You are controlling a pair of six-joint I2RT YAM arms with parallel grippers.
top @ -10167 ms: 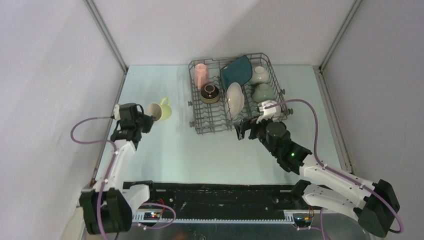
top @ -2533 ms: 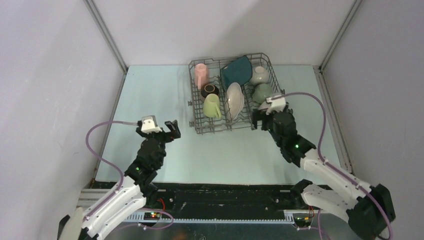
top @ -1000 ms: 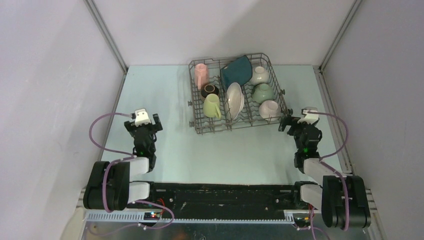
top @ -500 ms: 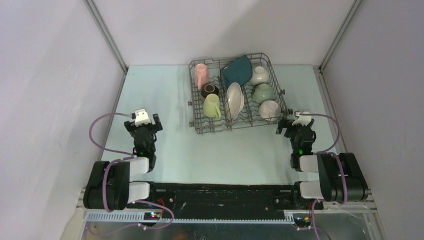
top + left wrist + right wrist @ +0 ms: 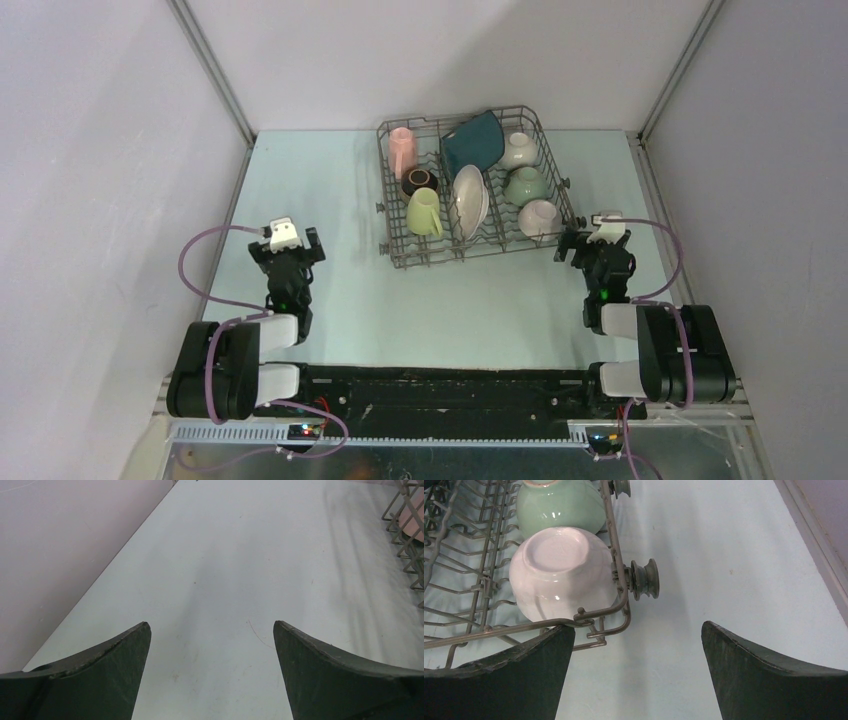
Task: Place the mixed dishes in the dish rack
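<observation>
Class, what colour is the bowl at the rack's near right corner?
The bowl is pale pink; right wrist view.

Setting: robotics lab test cell. Evidence: plain white panel walls [image 5: 90,150] on metal frame struts [image 5: 212,72]. Pale bench top [image 5: 350,300]. Black mounting rail [image 5: 440,385], exposed circuit boards [image 5: 303,431], loose purple cabling [image 5: 190,262].

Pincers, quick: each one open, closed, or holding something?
Left pincer: open, holding nothing.
Right pincer: open, holding nothing.
</observation>
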